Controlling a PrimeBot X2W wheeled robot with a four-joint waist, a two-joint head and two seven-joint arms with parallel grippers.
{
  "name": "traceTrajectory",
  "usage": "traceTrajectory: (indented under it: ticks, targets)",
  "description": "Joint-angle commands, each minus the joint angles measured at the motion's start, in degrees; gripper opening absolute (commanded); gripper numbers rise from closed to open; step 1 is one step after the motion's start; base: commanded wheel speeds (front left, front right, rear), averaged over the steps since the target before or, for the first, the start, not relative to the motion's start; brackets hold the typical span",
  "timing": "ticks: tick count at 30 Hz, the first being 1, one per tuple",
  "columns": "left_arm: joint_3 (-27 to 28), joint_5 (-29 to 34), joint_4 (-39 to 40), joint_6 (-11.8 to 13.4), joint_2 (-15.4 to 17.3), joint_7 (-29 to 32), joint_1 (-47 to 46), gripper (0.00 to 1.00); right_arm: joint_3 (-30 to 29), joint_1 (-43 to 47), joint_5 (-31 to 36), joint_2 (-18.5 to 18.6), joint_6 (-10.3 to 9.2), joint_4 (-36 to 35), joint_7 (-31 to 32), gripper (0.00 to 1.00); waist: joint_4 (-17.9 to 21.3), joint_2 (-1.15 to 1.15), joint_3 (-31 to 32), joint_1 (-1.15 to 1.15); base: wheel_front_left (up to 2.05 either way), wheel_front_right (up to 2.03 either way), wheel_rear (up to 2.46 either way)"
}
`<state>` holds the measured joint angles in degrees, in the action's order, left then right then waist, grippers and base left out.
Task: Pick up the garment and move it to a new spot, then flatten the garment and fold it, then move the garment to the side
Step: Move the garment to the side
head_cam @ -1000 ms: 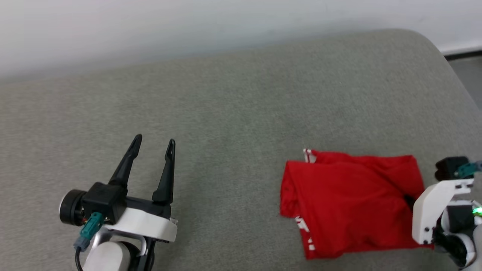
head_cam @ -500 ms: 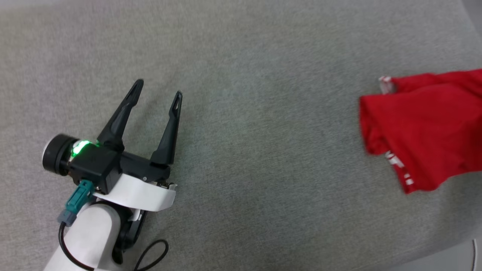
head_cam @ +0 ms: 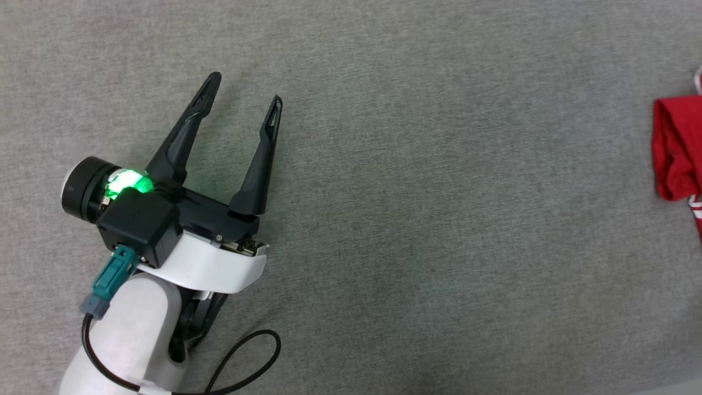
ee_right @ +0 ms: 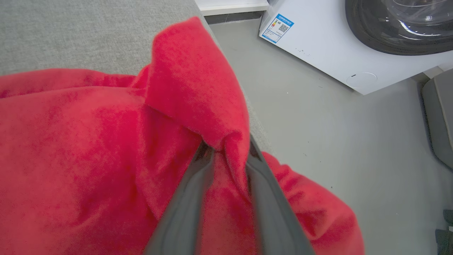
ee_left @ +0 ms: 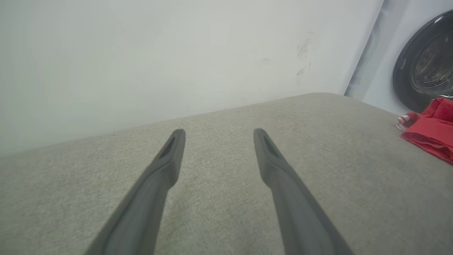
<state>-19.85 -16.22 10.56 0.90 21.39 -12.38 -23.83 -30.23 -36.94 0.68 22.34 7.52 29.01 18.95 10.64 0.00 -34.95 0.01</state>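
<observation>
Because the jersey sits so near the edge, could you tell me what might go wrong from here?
1. The garment lies at the edge of the grey cushion, and one part seems to hang over the floor; it could slide off.
2. A raised fold stands inside the right gripper; withdrawing may snag it and undo the folding.
3. In the head view the garment is cut by the right border, so a slip may go unnoticed.
</observation>
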Motion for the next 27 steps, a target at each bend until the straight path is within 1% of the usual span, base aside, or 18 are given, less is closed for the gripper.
traceTrajectory:
  ticks: [1,5,8,12,19,24,27]
  targets:
    - [0.00,0.21,-0.22,-0.23,-0.06,-0.40,-0.73,1.00,-0.35,-0.95,0.54,-0.48,-0.06,0.34,-0.67,1.00,-0.28,0.00,-0.15,-0.01,0.00,0.00,0.00]
    - [0.03,-0.17,-1.50,-0.20,-0.21,-0.93,-0.55,1.00,-3.32,-1.20,3.38,-2.01,-0.06,1.73,-5.65,1.00,-0.52,0.00,0.93,-0.01,0.00,0.00,0.00]
    - [0.04,-0.53,-2.72,0.02,-0.40,-1.28,0.56,1.00,-4.96,-0.40,5.51,-3.23,-0.06,1.17,-10.54,1.00,-0.45,0.00,3.02,-0.01,0.00,0.00,0.00]
    - [0.25,-1.06,-4.11,0.66,-1.15,-1.81,2.38,1.00,-5.20,1.69,5.65,-6.09,-0.07,-0.01,-16.21,1.00,-0.15,0.00,6.82,-0.01,0.00,0.00,0.00]
    - [1.03,-2.35,-6.49,2.51,-2.97,-2.47,6.80,1.00,-1.06,8.89,3.29,-11.01,-0.06,-4.56,-23.56,1.00,-0.30,0.00,14.23,-0.01,0.00,0.00,0.00]
    - [1.83,-3.45,-8.44,3.86,-4.52,-2.65,10.44,1.00,4.05,15.50,0.64,-14.07,-0.06,-9.32,-25.99,1.00,-1.61,0.00,19.02,-0.01,0.00,0.00,0.00]
    - [2.30,-3.91,-9.52,4.53,-5.37,-2.75,12.62,1.00,6.86,19.25,-0.86,-15.04,-0.06,-12.32,-26.42,1.00,-2.92,0.00,21.58,-0.01,0.00,0.00,0.00]
